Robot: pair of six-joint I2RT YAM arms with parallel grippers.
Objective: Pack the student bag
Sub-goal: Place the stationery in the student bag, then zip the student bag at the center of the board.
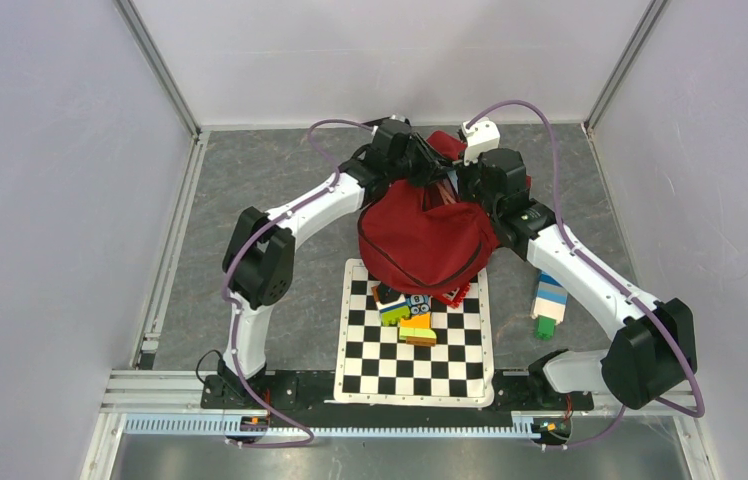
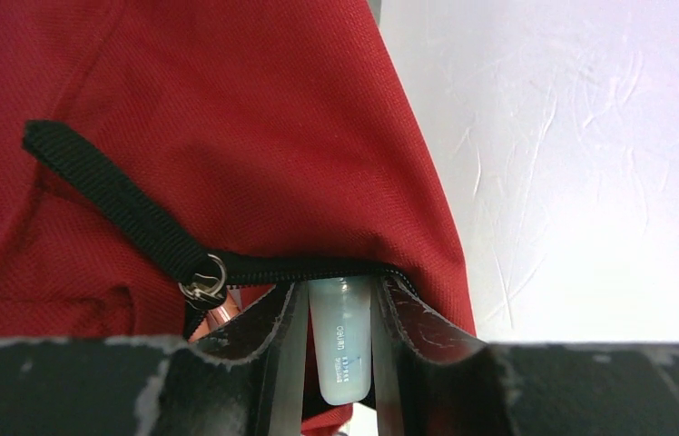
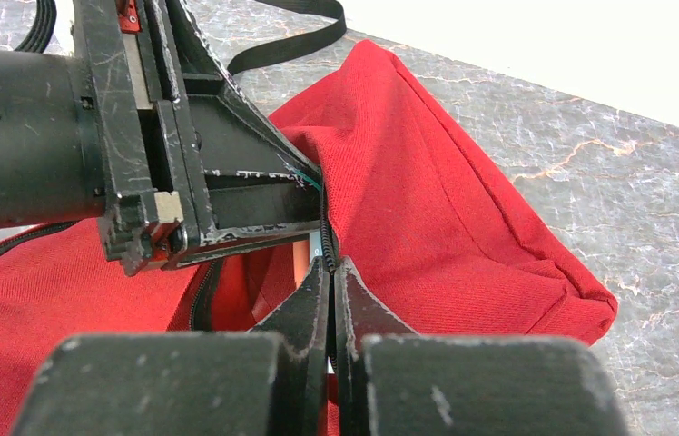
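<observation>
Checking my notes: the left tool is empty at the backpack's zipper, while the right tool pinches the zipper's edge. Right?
Not empty: the left wrist view shows the left tool gripping a pale translucent tube at the zipper of the red backpack. The right tool does pinch the zipper's edge.

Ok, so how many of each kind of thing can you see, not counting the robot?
Dark red fabric backpack: 1
Black-and-white checkered mat: 1
Groups of colourful plastic toy blocks: 2 (a heap on the mat, a stack beside it)
Pale see-through plastic tube at the backpack's zip: 1
Total: 5
</observation>
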